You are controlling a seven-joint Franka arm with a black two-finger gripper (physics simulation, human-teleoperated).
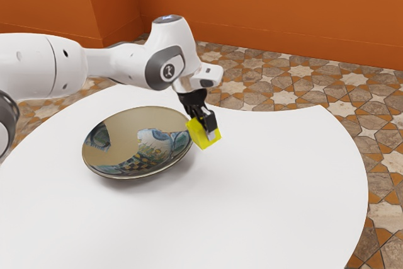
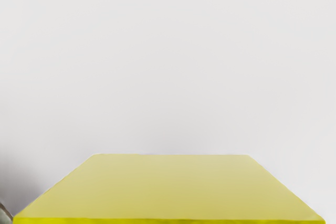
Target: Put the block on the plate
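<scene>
In the exterior view my gripper is shut on the yellow block, one finger against its near side. The block is tilted and appears held above the table, just off the plate's edge on the exterior view's right. The shiny patterned plate rests on the table. In the wrist view the yellow block spans the lower edge, and a sliver of the plate's rim shows in the corner beside a soft shadow.
The white table has a curved edge, with a patterned tile floor around it. An orange wall stands behind.
</scene>
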